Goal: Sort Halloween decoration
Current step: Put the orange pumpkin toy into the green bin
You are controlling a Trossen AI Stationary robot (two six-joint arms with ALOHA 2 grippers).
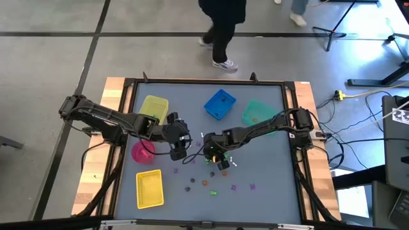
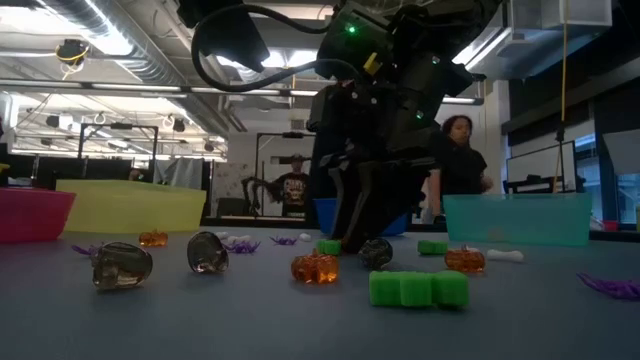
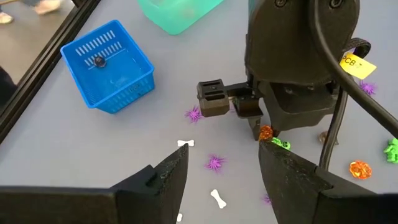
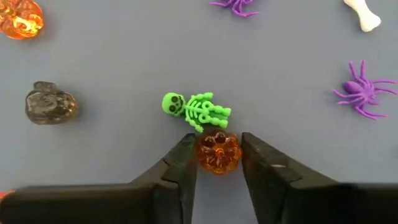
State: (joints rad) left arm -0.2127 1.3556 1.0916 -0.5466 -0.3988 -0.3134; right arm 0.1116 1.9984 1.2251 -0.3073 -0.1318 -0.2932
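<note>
The Halloween decoration lies scattered over the grey table's middle: a small orange pumpkin [image 4: 218,151], a green skeleton [image 4: 198,111] just beyond it, a dark skull [image 4: 51,103], purple spiders [image 4: 364,93] and a white bone [image 4: 362,15]. My right gripper [image 4: 219,163] is down at the table with the orange pumpkin between its fingers; in the high view it sits at the table's centre [image 1: 217,160]. My left gripper [image 3: 224,180] hangs open above the table, left of centre [image 1: 179,148], with nothing between its fingers. My right gripper pinches the orange pumpkin by two opposite sides [image 4: 202,152] between its two fingers. The fingers slant down onto it from above. The pumpkin sits on the table, right beside the green skeleton's legs.
A yellow bin [image 1: 154,108], a blue basket [image 1: 220,104] and a teal bin [image 1: 257,112] stand along the far side. A pink bowl [image 1: 143,152] and a yellow basket [image 1: 149,190] are at the left. More trinkets lie near the front [image 1: 211,185]. A person walks beyond the table.
</note>
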